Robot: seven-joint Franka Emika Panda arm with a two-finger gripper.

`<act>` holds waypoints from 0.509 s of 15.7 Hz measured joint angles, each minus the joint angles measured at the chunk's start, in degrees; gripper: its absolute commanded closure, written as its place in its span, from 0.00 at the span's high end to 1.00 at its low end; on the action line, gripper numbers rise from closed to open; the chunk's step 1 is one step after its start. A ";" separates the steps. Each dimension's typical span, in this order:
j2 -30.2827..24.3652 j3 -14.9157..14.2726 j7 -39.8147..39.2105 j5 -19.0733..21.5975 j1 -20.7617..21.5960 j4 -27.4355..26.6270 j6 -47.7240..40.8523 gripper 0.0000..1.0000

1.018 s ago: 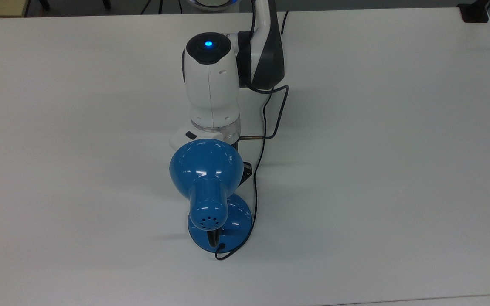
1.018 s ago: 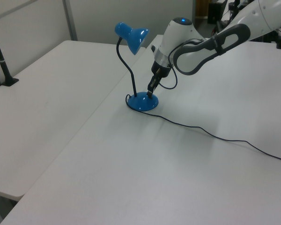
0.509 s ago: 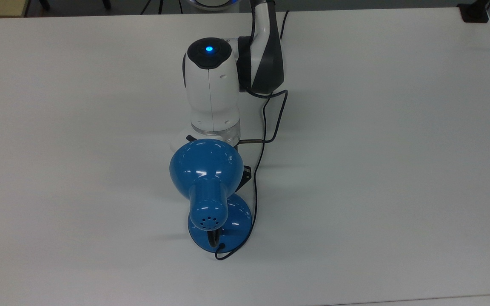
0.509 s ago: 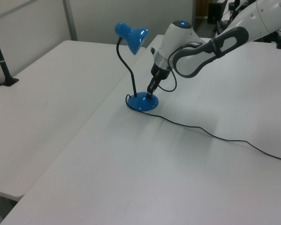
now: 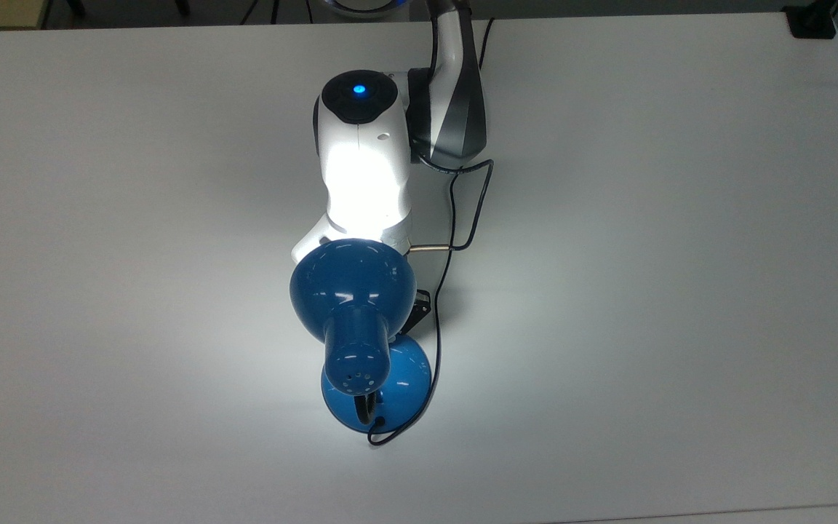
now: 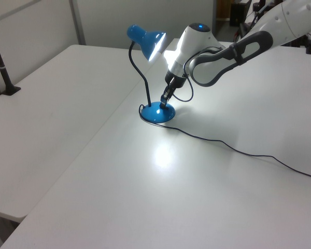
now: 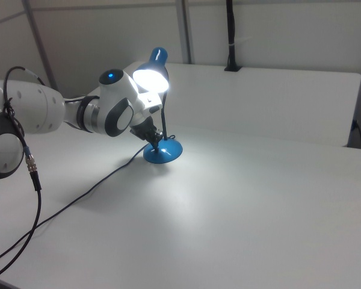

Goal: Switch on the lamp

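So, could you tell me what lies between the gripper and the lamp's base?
Nothing: in the left view the gripper tips sit right at the lit lamp's blue base, no gap discernible.

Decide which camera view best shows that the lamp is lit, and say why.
The right view: the lamp faces it, so the glowing shade opening shows. The left view shows the shade's bright inside edge and a light patch on the table. The top view shows the shade's back, with light spilling onto the arm.
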 measured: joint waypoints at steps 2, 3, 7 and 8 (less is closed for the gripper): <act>0.00 0.00 0.00 0.00 0.04 0.27 0.03 0.00; -0.14 -0.03 0.00 0.00 0.02 0.57 0.05 0.00; -2.70 -0.35 0.00 0.00 -0.10 0.41 -0.02 0.00; -3.66 -0.46 0.02 0.00 -0.25 0.06 -0.50 0.00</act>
